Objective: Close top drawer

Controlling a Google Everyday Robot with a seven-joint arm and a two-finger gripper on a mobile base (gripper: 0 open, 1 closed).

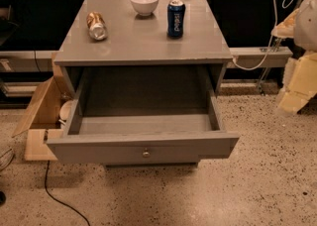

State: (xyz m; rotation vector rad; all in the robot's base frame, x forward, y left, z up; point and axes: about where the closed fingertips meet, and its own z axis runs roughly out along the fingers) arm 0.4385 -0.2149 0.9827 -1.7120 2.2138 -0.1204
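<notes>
Grey top drawer open over speckled floor; claw far right, grip unclear.

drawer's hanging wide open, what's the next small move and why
Probably bring the gripper, off at the right edge, over to the top drawer front near its knob; the drawer stands pulled far out and nothing touches it.
</notes>
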